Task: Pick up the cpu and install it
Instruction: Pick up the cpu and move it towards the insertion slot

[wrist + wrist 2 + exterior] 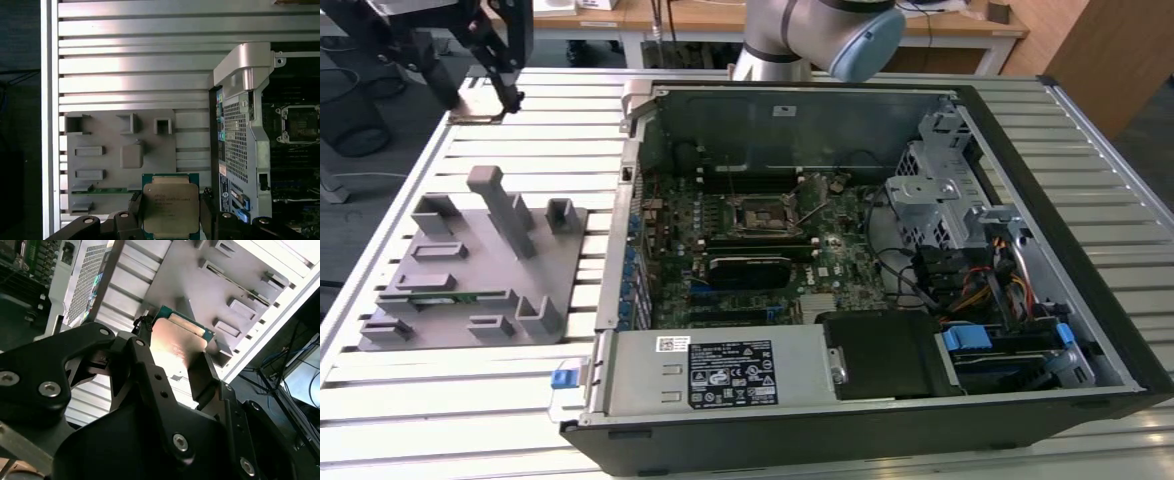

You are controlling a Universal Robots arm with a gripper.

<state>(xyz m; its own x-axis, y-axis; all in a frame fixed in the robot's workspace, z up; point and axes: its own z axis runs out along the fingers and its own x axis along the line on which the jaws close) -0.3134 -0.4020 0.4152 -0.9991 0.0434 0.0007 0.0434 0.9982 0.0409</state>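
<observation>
1. Closest to the wrist cameras, the black jaws are clamped on the cpu (170,207). One jaw presses on each of two opposite edges, and both wrist views show the grip.
2. The cpu is a flat square with a dull silver metal lid and a thin green rim. The lid faces the first wrist camera.
3. Behind the cpu in the first wrist view, a grey parts tray (150,125) lies on the desk (130,65). The held chip hides part of one tray edge.
4. The tray carries raised blocks and open pockets, with a tall upright post (131,156) just past the cpu. A thin green memory stick (102,190) lies in one of its slots.
5. The desk is made of ribbed aluminium slats and bears both the tray and an open computer case (245,125).
6. The case stands just beside the tray, with a perforated silver wall toward it. Inside, the black socket (300,122) with its metal rim sits on the motherboard (720,290), well apart from the cpu.
7. In the exterior view the jaws hang at the far corner of the desk on the exterior view's left, beyond the tray and outside the case.
8. Farthest back, the grey arm (814,35) stands behind the case.
</observation>
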